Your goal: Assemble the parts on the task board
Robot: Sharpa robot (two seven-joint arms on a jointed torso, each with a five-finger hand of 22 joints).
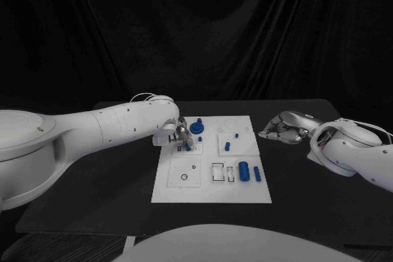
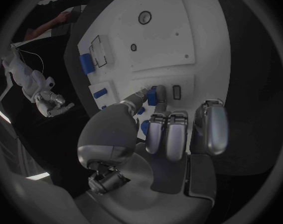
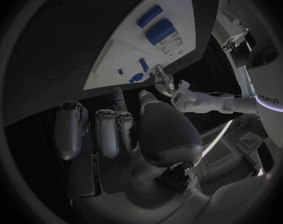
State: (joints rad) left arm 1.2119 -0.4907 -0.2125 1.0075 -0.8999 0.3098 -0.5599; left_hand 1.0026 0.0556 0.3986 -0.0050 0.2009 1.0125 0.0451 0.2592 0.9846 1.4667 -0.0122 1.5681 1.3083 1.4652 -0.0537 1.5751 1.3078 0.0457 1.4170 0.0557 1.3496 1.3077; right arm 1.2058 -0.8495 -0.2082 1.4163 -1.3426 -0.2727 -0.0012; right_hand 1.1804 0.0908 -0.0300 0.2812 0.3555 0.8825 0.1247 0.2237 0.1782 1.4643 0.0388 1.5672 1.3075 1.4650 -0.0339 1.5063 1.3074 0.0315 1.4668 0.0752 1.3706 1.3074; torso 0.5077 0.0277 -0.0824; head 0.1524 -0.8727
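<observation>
The white task board (image 1: 211,185) lies in the middle of the black table. My left hand (image 1: 175,133) hovers over the board's upper left area and pinches a small blue part (image 2: 153,96) between thumb and fingertip, just beside a small rectangular slot (image 2: 176,91). A round blue knob part (image 1: 197,127) stands close to that hand. Two small blue pieces (image 1: 227,142) sit near the board's middle, and two blue cylinders (image 1: 250,173) lie at its right side. My right hand (image 1: 283,128) hangs off the board's right edge with fingers curled and nothing in them.
Empty outlined recesses (image 1: 218,172) and round holes (image 1: 184,177) mark the board's lower half. Black table (image 1: 98,188) surrounds the board on both sides. In the right wrist view the board (image 3: 129,50) and the cylinders (image 3: 155,25) lie beyond my right hand (image 3: 116,129).
</observation>
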